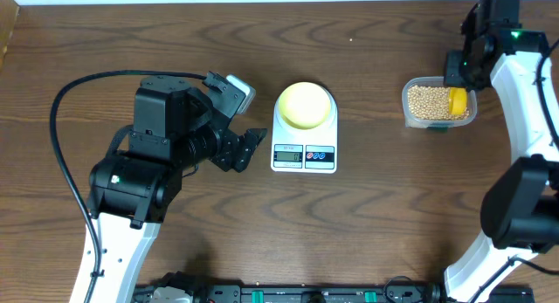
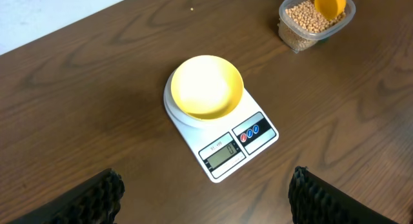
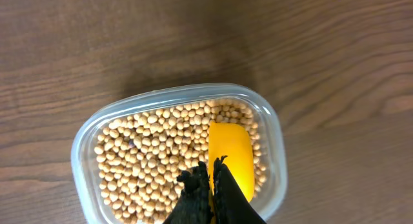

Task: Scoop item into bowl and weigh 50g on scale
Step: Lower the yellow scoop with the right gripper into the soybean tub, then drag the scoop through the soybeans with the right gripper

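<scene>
The pale yellow bowl [image 1: 305, 105] stands empty on the white scale [image 1: 304, 154], also seen in the left wrist view as bowl [image 2: 206, 86] on scale [image 2: 227, 150]. The tan beans [image 3: 151, 162] fill a clear plastic tub [image 3: 87, 143] at the right of the table [image 1: 430, 100]. My right gripper [image 3: 213, 169] is shut and empty above the bright yellow scoop [image 3: 231, 150], whose head lies in the beans [image 1: 458, 100]. My left gripper [image 2: 206, 198] [image 1: 249, 146] is open and empty, just left of the scale.
A black cable [image 1: 65, 102] loops over the table at the left. The table's far edge meets a white wall [image 2: 39, 17].
</scene>
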`<action>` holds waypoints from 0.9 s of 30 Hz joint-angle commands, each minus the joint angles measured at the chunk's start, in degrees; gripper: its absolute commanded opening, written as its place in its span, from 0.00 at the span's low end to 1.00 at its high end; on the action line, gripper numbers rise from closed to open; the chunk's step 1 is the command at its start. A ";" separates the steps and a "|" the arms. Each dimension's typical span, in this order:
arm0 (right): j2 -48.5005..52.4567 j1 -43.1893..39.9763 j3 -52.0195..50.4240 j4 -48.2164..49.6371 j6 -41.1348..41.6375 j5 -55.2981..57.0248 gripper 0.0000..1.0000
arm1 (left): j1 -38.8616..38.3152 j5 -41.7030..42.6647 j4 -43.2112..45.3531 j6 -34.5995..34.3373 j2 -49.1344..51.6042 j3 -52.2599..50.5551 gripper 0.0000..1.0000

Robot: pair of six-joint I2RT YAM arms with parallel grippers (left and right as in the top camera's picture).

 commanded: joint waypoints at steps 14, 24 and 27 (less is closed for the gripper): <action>4.96 0.11 0.85 0.13 -2.19 -11.47 0.01 | 0.35 0.48 -0.11 0.52 0.00 -0.22 0.84; 4.98 -3.82 0.85 0.81 -3.65 -23.52 0.01 | 0.35 0.48 -0.11 0.55 0.00 -0.22 0.84; 5.11 -6.25 0.70 1.01 -4.52 -26.62 0.01 | 0.35 0.48 -0.11 0.52 0.00 -0.22 0.84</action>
